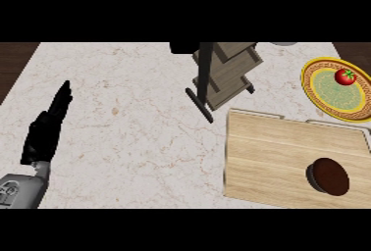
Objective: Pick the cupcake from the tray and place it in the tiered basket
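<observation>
Cupcake [330, 177], dark brown and round, sits on the wooden tray [268, 162] near that tray's right edge, toward its near side; nothing touches it. No writing or label can be read on anything. The marble worktop [130, 112] is the largest surface, and a broad stretch of it lies open between its left edge and the tray. The tray lies at the worktop's near right corner. Beyond the tray's far-left corner, by the worktop's far edge, stands the tiered basket [226, 73] on its dark frame. A yellow-rimmed plate [328, 93] at the worktop's far right edge carries a red tomato [345, 77]. The left hand [45, 130] rests near the worktop's left edge, fingers straight and together, holding nothing.
</observation>
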Robot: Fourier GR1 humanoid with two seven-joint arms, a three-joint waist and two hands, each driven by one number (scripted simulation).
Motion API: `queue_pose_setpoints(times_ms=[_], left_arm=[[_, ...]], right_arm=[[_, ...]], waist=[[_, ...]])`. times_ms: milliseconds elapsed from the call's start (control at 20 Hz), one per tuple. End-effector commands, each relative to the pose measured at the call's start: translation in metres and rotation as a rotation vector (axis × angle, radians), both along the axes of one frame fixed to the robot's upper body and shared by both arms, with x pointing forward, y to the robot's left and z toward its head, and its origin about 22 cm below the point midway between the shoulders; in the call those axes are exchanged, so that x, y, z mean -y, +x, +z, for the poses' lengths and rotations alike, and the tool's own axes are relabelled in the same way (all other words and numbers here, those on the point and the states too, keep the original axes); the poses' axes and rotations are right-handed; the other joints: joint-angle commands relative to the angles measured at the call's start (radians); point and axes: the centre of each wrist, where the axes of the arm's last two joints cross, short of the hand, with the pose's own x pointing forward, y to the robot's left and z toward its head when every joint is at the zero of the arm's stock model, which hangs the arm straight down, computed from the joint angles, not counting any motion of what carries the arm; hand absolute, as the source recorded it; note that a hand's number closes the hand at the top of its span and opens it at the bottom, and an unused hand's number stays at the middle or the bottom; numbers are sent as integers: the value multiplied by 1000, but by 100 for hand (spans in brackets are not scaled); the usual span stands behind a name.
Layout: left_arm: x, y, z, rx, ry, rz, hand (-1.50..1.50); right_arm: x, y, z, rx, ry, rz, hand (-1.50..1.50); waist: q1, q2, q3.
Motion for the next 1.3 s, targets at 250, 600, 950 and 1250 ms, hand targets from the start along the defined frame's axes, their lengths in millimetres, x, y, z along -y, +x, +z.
queue_pose_setpoints(times_ms=[250,600,950,1250], left_arm=[[1,2,-12,-8,-17,6,0],[0,-11,13,-4,-6,2,0],[18,8,-1,-2,-2,7,0],[-1,-7,-19,6,-11,0,0]], right_arm=[[-22,-5,-28,-122,-88,16,-150],[-30,-16,-51,-123,-128,52,-150],[-47,-17,-47,-86,-217,65,-150],[-50,-16,-57,-97,-239,72,-150]], waist=[[-13,-1,0],[-9,-3,1],[-12,-2,0],[-9,-1,0]])
